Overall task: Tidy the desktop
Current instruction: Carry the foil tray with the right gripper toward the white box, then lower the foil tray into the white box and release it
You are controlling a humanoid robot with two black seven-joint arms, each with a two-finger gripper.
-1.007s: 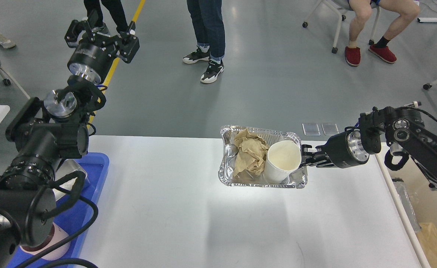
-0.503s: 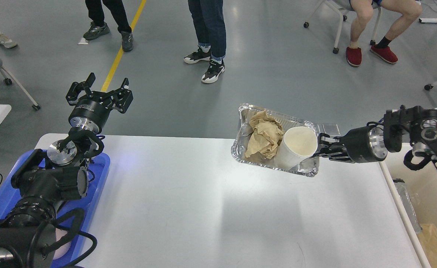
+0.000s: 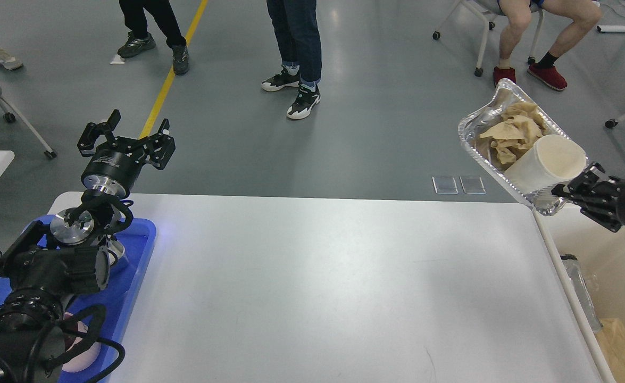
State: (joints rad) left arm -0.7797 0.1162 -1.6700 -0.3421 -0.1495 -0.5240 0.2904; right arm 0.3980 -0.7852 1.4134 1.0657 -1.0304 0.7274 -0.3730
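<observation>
Below the left arm, at the near left corner of the worktop [image 3: 312, 287], a blue tray [image 3: 131, 276] lies flat on the white surface. Pale rounded items sit in it, largely hidden by the arm; their kind cannot be told. The worktop, the desktop under task, fills the middle of the view between the two arms.

Left gripper [image 3: 125, 132]: raised above the far left edge of the worktop, beyond the tray, jaws spread wide apart with nothing between them.

Right gripper [image 3: 559, 192]: just past the far right corner of the worktop, jaws closed on the near rim of a foil tray [image 3: 477, 139]. The foil tray is held off the surface, tilted, its far end higher. Inside it, nearest the jaws, a white paper cup [image 3: 549, 164] lies tipped on its side with its mouth toward the camera. Beyond the cup lies crumpled brown paper [image 3: 511, 137].

Below the right gripper, beside the worktop's right edge, a cream bin [image 3: 618, 340] stands on the floor; what it holds cannot be made out.

Change noted against the frame half a second back: the foil tray was then over the far edge of the worktop, left of its present place; it is now carried rightward and higher, past the corner, and tilted more steeply. The left gripper sits slightly lower and further left, jaws as wide as before.
</observation>
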